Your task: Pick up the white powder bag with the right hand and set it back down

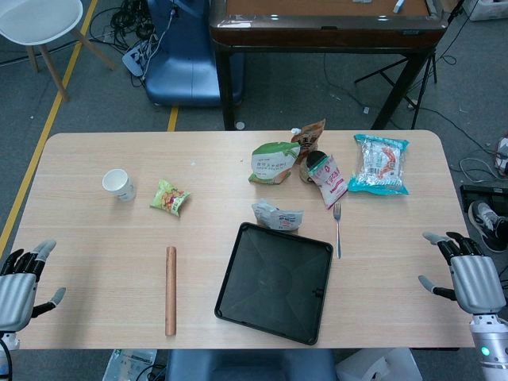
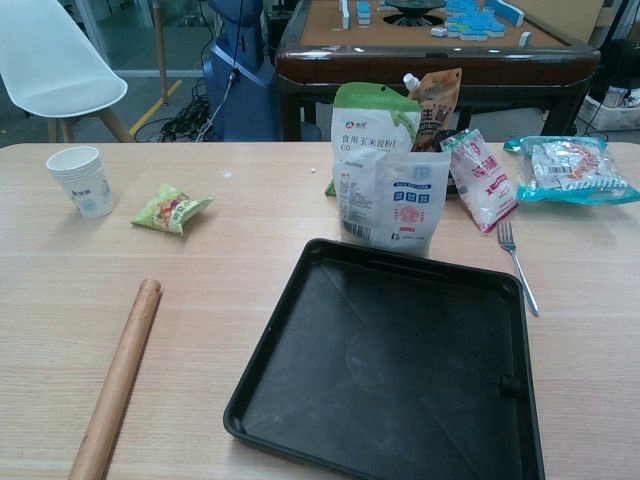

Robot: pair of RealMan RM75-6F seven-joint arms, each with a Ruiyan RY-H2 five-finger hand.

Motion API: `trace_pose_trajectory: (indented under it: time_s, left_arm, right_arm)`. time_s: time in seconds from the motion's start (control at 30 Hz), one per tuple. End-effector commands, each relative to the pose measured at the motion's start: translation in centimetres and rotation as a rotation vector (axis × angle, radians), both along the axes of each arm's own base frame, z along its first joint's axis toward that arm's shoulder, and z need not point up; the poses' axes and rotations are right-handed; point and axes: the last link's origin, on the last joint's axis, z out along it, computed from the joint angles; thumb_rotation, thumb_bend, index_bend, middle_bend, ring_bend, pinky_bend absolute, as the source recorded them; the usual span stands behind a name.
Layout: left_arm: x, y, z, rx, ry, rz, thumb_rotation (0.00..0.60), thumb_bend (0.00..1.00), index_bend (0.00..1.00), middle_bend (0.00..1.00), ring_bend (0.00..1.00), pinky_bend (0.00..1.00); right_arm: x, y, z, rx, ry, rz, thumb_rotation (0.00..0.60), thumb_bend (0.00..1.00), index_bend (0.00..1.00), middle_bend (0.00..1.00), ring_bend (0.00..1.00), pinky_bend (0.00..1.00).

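Note:
The white powder bag (image 1: 277,215) (image 2: 393,200) stands upright just behind the far edge of the black tray (image 1: 274,271) (image 2: 390,370), near the table's middle. My right hand (image 1: 468,274) hovers at the table's right front edge, fingers spread and empty, well to the right of the bag. At the left front edge my left hand (image 1: 20,286) also holds nothing, its fingers apart. Neither hand shows in the chest view.
Behind the bag are a green-and-white starch bag (image 1: 274,161), a brown pouch (image 1: 309,136), a pink-and-white packet (image 1: 328,178) and a teal snack pack (image 1: 379,164). A fork (image 1: 337,230) lies right of the tray. Left: rolling pin (image 1: 170,290), green snack (image 1: 169,198), paper cup (image 1: 118,184).

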Motion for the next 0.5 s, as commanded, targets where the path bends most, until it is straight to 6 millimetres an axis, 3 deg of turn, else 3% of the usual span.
trace_pose_trajectory:
  time_s: [0.03,0.33,0.5]
  left_arm:
    - [-0.1,0.0,-0.1,-0.002,-0.001,0.003,0.600,0.22,0.10,0.13,0.18,0.08]
    - [-0.1,0.0,0.0,0.005,-0.006,-0.003,0.600,0.22,0.10,0.13,0.18,0.08]
    - [-0.1,-0.1,0.0,0.002,-0.007,-0.005,0.600,0.22,0.10,0.13,0.18,0.08]
  right_arm:
    - [0.1,-0.1,-0.1,0.005,0.000,0.002,0.600,0.12,0.25,0.34,0.19,0.22]
    - [0.7,-0.9,-0.1,0.028,-0.015,0.016,0.600,0.12,0.25,0.34,0.19,0.22]
    - [1.6,-2.5,-0.3,0.073,-0.041,0.030,0.600,0.12,0.25,0.33,0.19,0.22]
